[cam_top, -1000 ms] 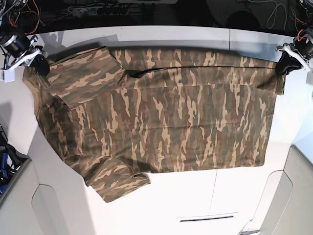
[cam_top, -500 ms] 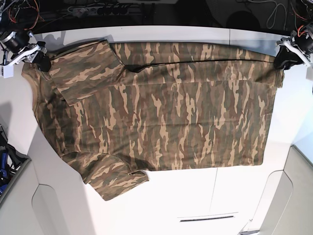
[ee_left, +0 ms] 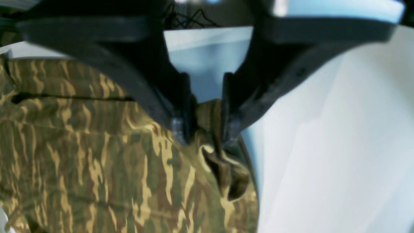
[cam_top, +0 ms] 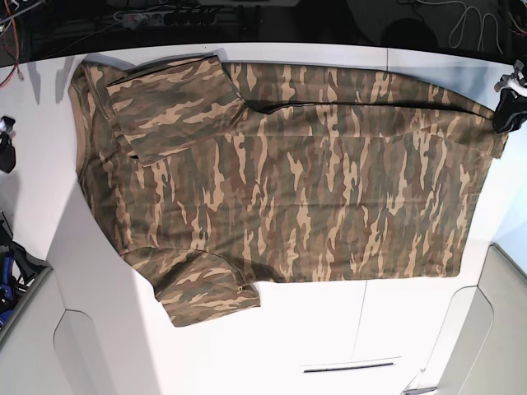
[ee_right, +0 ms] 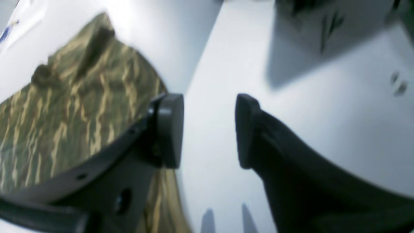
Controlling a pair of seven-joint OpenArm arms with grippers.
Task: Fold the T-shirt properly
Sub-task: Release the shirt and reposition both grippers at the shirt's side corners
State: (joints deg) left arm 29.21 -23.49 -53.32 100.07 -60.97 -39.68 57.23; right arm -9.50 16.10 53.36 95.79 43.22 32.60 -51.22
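The camouflage T-shirt [cam_top: 288, 173] lies spread flat across the white table [cam_top: 329, 329], with its neck end at the left and its hem at the right. One sleeve [cam_top: 165, 103] is folded in at the top left, and the other sleeve [cam_top: 206, 292] sticks out at the front. My left gripper [cam_top: 504, 113] is letting go of the shirt's far right hem corner. The left wrist view shows its fingers [ee_left: 181, 116] parting around a bunched fold of the T-shirt [ee_left: 97, 155]. My right gripper [ee_right: 208, 131] is open and empty over bare table beside the T-shirt's edge [ee_right: 81, 97]. It barely shows at the base view's left edge [cam_top: 6, 152].
Cables and a power strip [cam_top: 165, 15] lie on the dark strip behind the table. A blue and black object [cam_top: 8, 276] sits at the left edge. A narrow slot [cam_top: 350, 367] is in the table near the front. Table seams run at the right.
The right gripper has let go of the shirt's shoulder corner and moved off to the left. The left gripper has pulled right, and the whole shirt has slid right and back.
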